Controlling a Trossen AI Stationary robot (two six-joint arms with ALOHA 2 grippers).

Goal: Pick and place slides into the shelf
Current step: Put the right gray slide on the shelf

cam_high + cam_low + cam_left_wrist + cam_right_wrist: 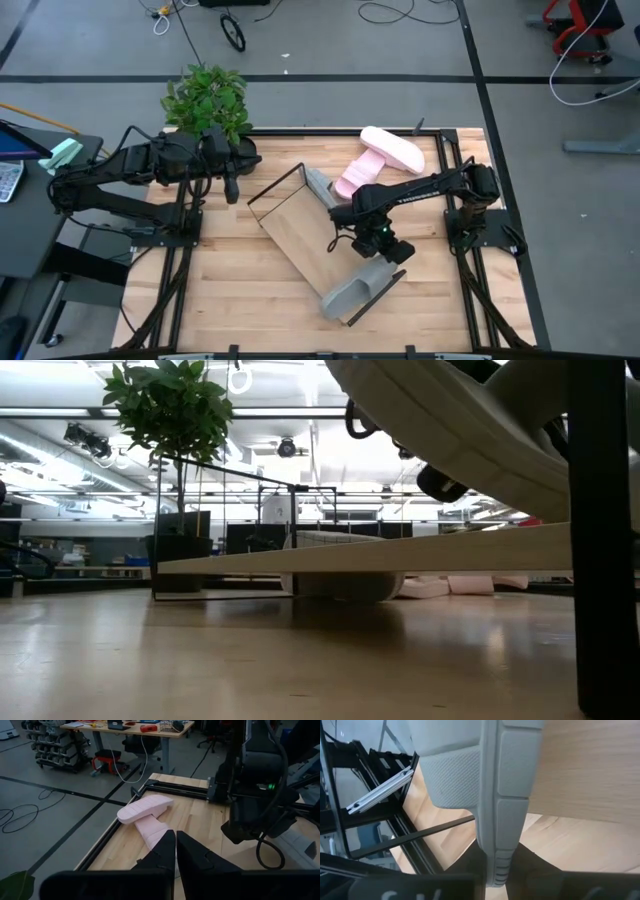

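Observation:
The shelf (305, 235) is a light-wood board with black frame ends, lying diagonally mid-table. My right gripper (388, 256) is shut on a grey slide (358, 290) over the shelf's near end. In the low view this slide (450, 420) hangs above the board (400, 550). The second grey slide (318, 185) lies at the shelf's far end. Two pink slides (392, 150) (355, 178) lie on the table beyond, one overlapping the other. My left gripper (176, 855) is shut and empty, hovering near the far left of the table (230, 186). My right gripper pinches the grey slide's toe end between its two fingers (532, 867), one on each side of it. It comes at the slide from above. The slide is lifted clear of the shelf board and tilted, one end lower than the other.
A potted plant (205, 100) stands at the table's far left corner, beside my left arm. Black frame rails (465, 230) run along the table's right and left sides. Bare wood (230, 290) lies near-left of the shelf.

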